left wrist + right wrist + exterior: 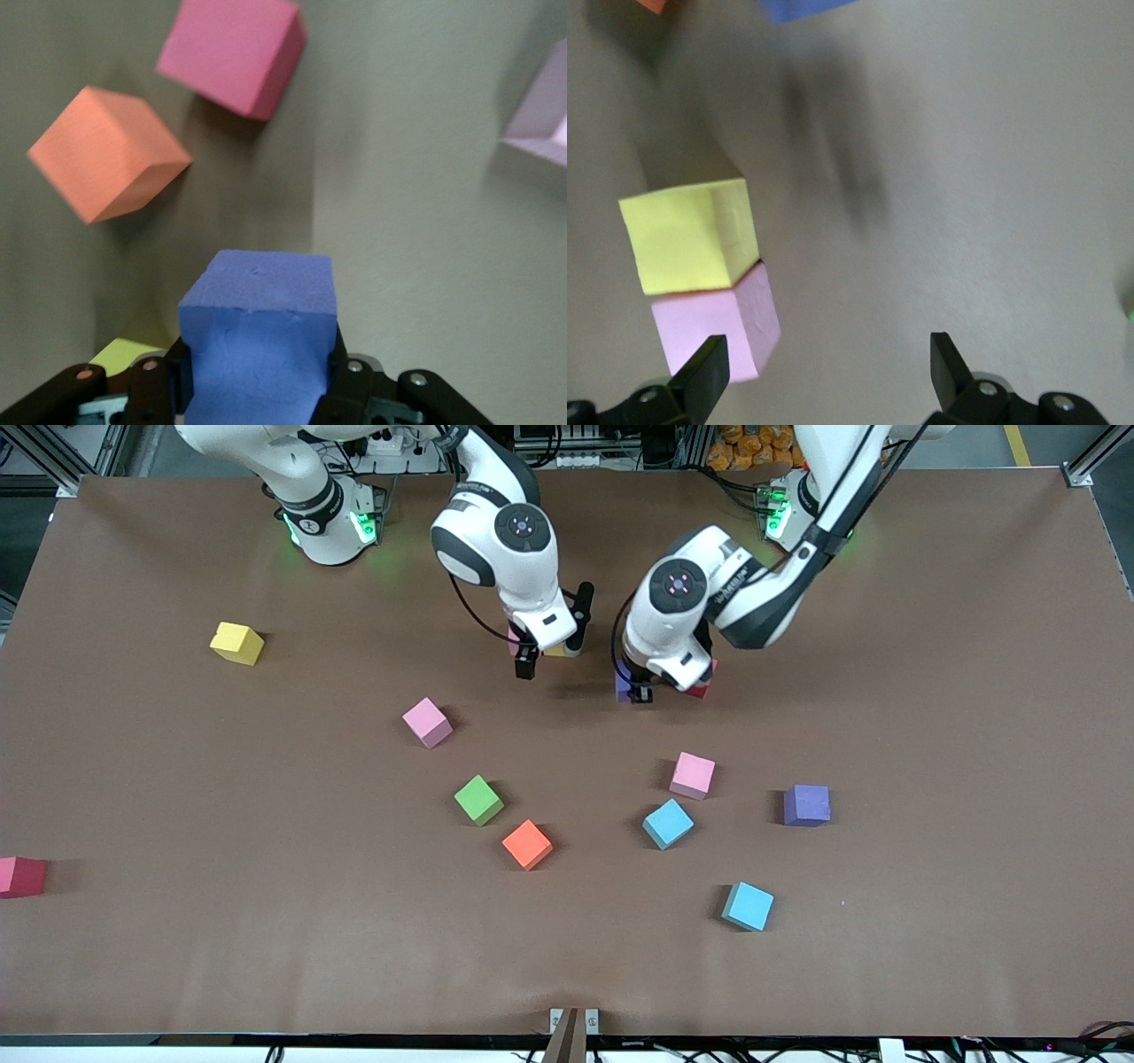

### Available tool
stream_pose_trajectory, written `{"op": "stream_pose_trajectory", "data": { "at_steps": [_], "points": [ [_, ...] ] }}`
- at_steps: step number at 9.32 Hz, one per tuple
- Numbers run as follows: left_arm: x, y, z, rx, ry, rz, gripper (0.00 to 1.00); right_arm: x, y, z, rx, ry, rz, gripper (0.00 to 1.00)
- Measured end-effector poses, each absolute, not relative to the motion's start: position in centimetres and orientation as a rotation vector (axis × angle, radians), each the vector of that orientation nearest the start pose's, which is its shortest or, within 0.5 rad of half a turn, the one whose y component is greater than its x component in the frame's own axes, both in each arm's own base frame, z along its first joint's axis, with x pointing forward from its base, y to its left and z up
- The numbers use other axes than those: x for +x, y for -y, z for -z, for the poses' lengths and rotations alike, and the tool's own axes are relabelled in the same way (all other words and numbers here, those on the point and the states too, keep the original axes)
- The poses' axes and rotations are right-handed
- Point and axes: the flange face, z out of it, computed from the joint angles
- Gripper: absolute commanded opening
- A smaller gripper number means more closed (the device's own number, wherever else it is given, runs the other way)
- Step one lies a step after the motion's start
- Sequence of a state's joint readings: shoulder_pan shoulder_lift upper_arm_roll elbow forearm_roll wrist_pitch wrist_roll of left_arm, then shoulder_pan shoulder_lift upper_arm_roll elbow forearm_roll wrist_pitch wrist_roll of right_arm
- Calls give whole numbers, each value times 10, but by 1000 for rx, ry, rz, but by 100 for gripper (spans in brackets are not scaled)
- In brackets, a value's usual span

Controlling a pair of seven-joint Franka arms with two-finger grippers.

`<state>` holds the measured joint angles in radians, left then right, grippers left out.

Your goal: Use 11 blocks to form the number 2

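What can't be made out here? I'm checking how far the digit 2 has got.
- Front view: the yellow cube and pink cube placed side by side are almost wholly hidden under the right gripper.
- Front view: the purple cube in the left gripper shows only as a sliver; the arm covers it.
- Left wrist view: a yellow-green corner is cut off by the fingers.

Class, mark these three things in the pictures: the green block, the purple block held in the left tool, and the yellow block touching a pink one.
green block [478, 799], front view, top face.
purple block [257, 341], left wrist view, front face.
yellow block [687, 235], right wrist view, large face.
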<state>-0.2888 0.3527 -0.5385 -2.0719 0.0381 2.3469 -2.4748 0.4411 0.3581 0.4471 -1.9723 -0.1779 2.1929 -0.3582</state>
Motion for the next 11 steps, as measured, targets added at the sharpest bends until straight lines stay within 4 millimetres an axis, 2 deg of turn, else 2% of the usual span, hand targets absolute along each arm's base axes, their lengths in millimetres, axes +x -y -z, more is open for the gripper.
{"op": "stream_pose_trajectory", "data": {
  "at_steps": [2, 3, 4, 5, 7, 9, 11],
  "points": [
    [334, 453, -264, 2140, -2334, 280, 0, 439, -417, -323, -2574, 1855, -231, 100],
    [312, 457, -256, 2137, -2341, 287, 0, 465, -388, -327, -2644, 1777, -251, 100],
    [301, 458, -249, 2135, -2342, 289, 0, 489, -357, -324, -2708, 1707, -266, 100],
    [299, 456, -245, 2129, -2344, 292, 0, 506, -333, -323, -2751, 1660, -269, 100],
    [299, 454, -237, 2118, -2350, 307, 0, 534, -297, -329, -2831, 1572, -246, 100],
    [294, 456, -228, 2130, -2353, 327, 0, 555, -261, -328, -2877, 1431, -255, 100],
    [274, 469, -214, 2174, -2318, 360, 0, 555, -251, -306, -2847, 1285, -315, 100]
  ]
}}
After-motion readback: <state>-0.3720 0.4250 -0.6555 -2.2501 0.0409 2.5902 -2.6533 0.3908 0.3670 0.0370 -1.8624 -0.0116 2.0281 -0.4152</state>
